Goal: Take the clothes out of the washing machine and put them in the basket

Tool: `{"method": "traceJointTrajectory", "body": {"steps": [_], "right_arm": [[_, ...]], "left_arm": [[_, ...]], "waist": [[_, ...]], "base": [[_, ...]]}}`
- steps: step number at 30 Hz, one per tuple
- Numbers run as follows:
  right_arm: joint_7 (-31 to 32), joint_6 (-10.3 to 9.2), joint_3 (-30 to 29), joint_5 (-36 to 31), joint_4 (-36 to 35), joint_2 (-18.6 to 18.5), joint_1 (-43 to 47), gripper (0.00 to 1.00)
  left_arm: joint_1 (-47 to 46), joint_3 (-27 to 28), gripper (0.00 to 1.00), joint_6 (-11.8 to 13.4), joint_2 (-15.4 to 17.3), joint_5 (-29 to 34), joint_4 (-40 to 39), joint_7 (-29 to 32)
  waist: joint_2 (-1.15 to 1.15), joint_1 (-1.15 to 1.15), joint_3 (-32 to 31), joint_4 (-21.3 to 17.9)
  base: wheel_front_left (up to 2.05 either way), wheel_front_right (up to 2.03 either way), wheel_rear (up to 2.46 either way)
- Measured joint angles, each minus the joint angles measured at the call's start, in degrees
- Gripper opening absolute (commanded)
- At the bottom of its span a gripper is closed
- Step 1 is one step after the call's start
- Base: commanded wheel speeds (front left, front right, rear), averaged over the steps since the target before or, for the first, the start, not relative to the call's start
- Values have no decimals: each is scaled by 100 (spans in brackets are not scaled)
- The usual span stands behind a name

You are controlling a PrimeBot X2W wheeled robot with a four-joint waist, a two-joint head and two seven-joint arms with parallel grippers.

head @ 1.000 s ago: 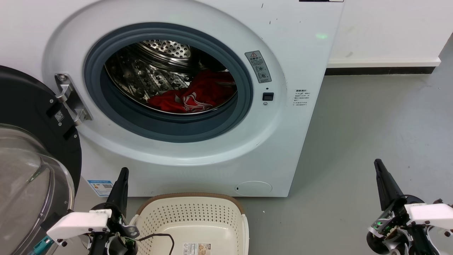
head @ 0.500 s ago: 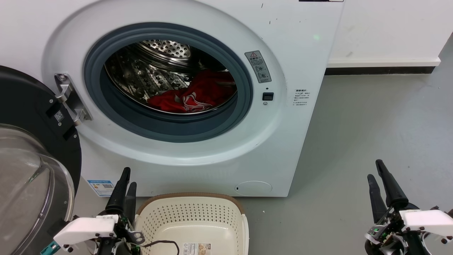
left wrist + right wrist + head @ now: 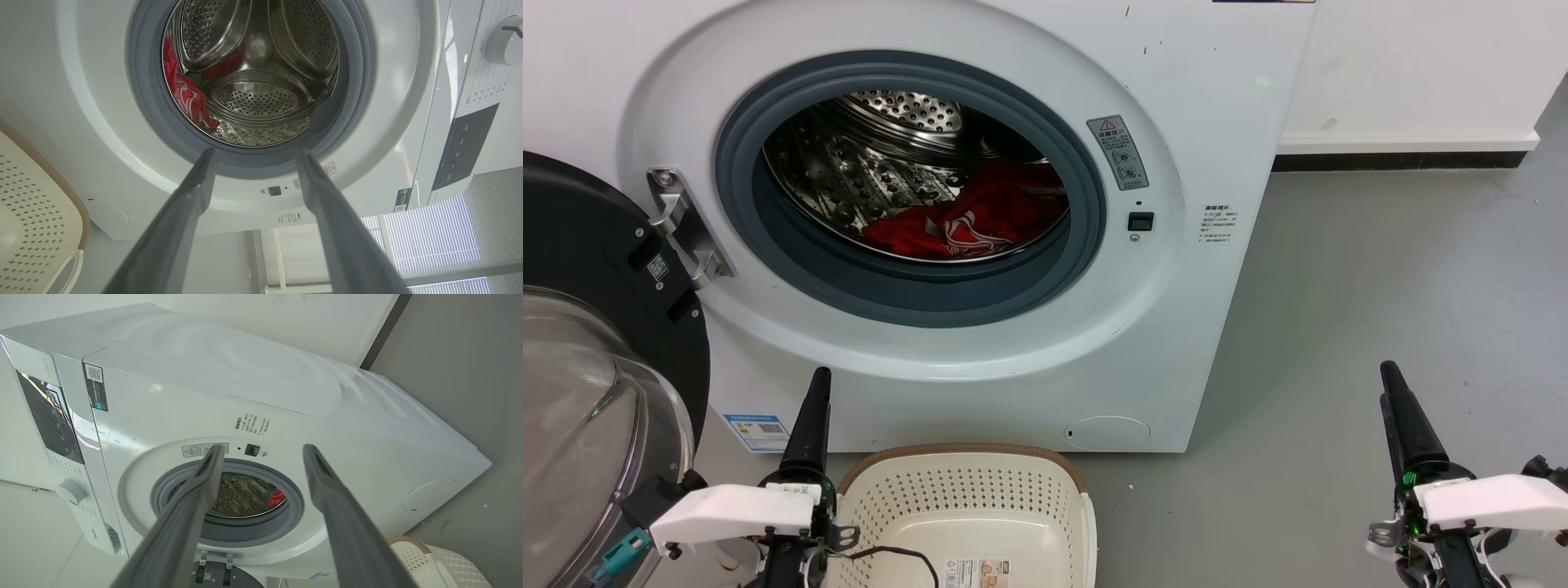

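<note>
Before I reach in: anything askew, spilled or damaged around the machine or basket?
Nothing stands out. The door stands open, the clothes lie in the drum, and the basket sits upright before the machine. Only small dark scuffs mark its upper right panel.

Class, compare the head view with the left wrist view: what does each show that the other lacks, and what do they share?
Head view adds: the open door, its hinge and the right gripper. Left wrist view adds: the control knob, the dark control panel and window blinds. Shared: the washing machine with its drum, the red clothes inside it, the basket and the left gripper, fingers apart.
</note>
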Motion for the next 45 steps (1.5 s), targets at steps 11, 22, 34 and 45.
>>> {"method": "traceJointTrajectory", "body": {"steps": [11,22,34,45], "right_arm": [[-241,0,89,-1534,-211,2,86,100],[-460,0,188,-2891,-266,2,196,100],[-603,0,224,-4098,-310,2,235,100],[-658,0,265,-4904,-408,2,313,100]], "left_arm": [[-5,-22,100,0,-5,1460,-270,-241],[-5,-88,100,0,-5,2651,-334,-472],[-22,-93,100,33,-4,3746,-320,-687],[-53,-115,100,66,-4,4554,-253,-867]], "waist": [[0,0,0,15],[0,0,-15,22],[0,0,-18,28],[0,0,-12,38]], "base": [[0,0,0],[0,0,0],[0,0,0],[0,0,0]]}}
